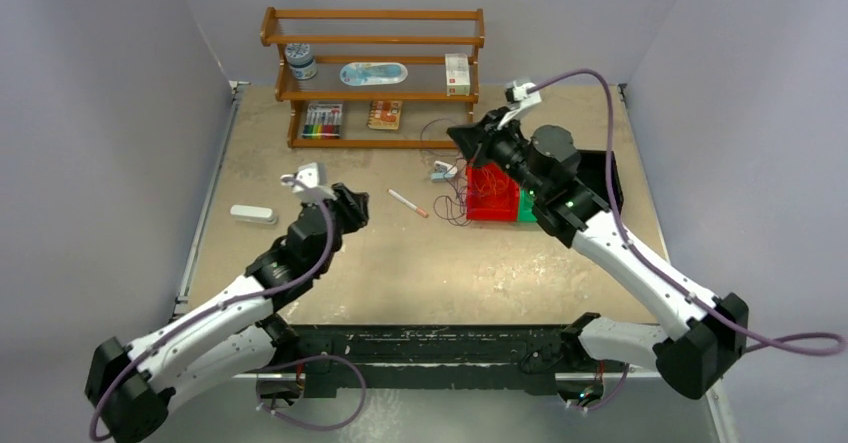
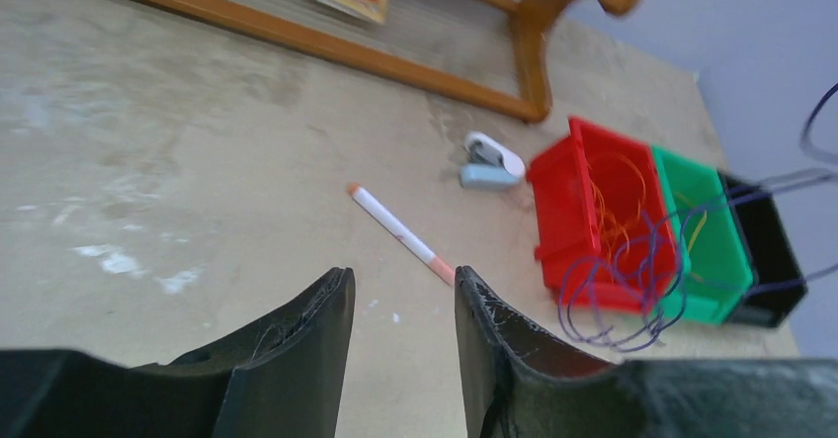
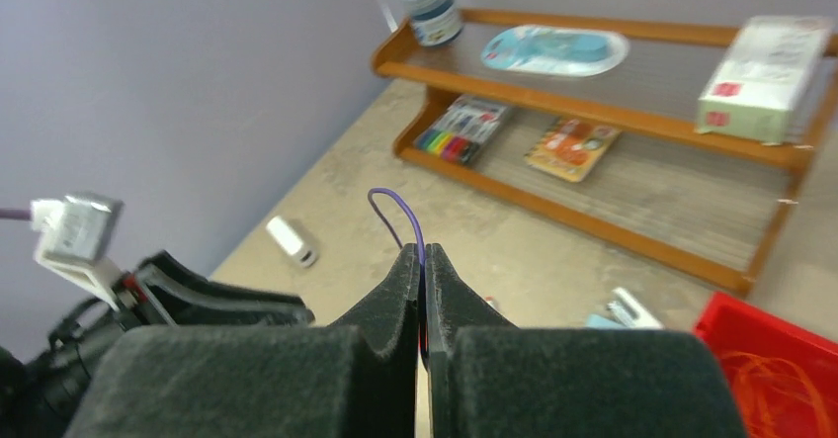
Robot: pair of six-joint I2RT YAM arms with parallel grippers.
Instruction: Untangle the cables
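While we are pinching a purple cable (image 3: 407,219) between the closed fingers of the right gripper (image 3: 423,255), raised above the bins at the right of the table, we are judging that the pull should go slowly and upward, so loops slide apart rather than cinch. The left gripper (image 2: 403,290) is hovering near the pen (image 2: 395,228), fingers apart and holding nothing; it would probably do well to pin the bunch. The cables (image 2: 632,250) are lying mostly in the red bin (image 2: 553,201), orange strands inside, purple loops hanging in the air beside it. A yellow strand is reaching into the green bin (image 2: 726,260); the black bin (image 2: 781,260) is looking empty, as far as we can tell.
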